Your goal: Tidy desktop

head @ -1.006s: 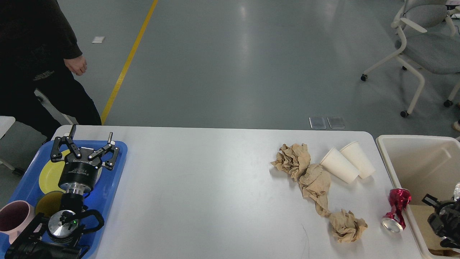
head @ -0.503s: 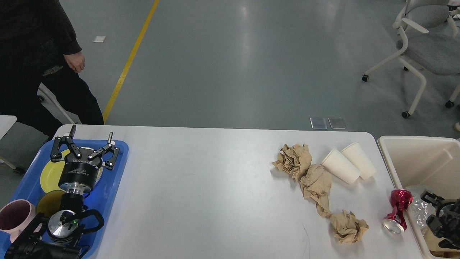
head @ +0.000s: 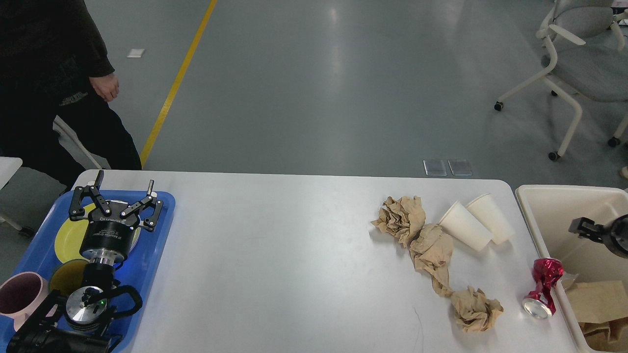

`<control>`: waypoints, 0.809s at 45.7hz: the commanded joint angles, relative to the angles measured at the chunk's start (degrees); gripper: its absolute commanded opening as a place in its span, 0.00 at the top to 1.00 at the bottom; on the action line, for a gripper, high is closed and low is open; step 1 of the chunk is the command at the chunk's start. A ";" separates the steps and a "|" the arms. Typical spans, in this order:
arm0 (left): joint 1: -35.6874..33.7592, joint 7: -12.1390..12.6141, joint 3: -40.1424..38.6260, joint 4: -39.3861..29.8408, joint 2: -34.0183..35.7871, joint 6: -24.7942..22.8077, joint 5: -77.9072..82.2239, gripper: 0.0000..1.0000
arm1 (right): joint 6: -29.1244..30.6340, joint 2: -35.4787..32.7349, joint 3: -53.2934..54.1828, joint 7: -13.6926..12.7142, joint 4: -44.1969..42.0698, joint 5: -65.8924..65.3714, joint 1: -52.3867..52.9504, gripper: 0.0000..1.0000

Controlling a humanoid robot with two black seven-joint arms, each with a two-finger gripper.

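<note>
The white desktop carries litter on its right side. Three crumpled brown paper wads lie in a chain. Two white paper cups rest on their sides beside them. A crushed red can lies on its side near the right edge. My left gripper hangs open and empty over the blue tray at the left. Only the dark tip of my right gripper shows at the right edge, above the cream bin; its fingers cannot be told apart.
The tray holds a yellow plate, a dark yellow dish and a pink mug. Brown paper lies in the bin. A person in black stands past the far left corner. A wheeled chair is at the far right.
My right gripper has risen from low over the bin to higher above it, uncovering brown paper inside. The left arm has not moved. The person's hand shifted slightly.
</note>
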 commanded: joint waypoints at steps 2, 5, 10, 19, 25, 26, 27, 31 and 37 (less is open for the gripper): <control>0.00 0.00 0.00 0.00 0.01 0.06 0.00 0.04 | 13.20 4.54 -6.25 -0.03 8.76 -0.29 14.15 0.00; 0.00 0.00 0.00 0.00 0.01 -0.03 0.00 0.04 | 19.36 7.35 -7.92 -0.03 11.13 -0.20 18.90 0.00; 0.00 0.00 0.00 0.00 0.01 -0.03 0.00 0.04 | 26.66 10.35 -9.16 -0.03 18.15 -0.11 29.26 0.00; 0.00 0.00 0.00 0.00 0.01 0.06 0.00 0.04 | 30.45 11.14 -9.07 -0.12 34.24 0.41 48.96 0.00; 0.00 0.00 0.00 0.00 0.01 0.06 0.00 0.04 | 30.45 12.37 -9.16 -0.12 42.86 2.70 58.01 0.00; 0.00 0.00 0.00 0.00 0.01 0.06 0.00 0.04 | 30.28 12.46 -8.98 -0.12 44.43 3.40 59.85 0.00; 0.00 0.00 0.00 0.00 0.01 0.06 0.00 0.04 | 30.27 12.72 -8.90 -0.03 46.02 4.19 61.61 0.00; 0.00 0.00 0.00 0.00 0.01 0.06 0.00 0.04 | 30.27 12.90 -8.63 0.06 50.77 6.30 67.77 0.00; 0.00 0.00 0.00 0.00 0.09 0.06 0.00 0.04 | 29.92 13.07 -8.63 0.06 51.40 6.66 68.57 0.00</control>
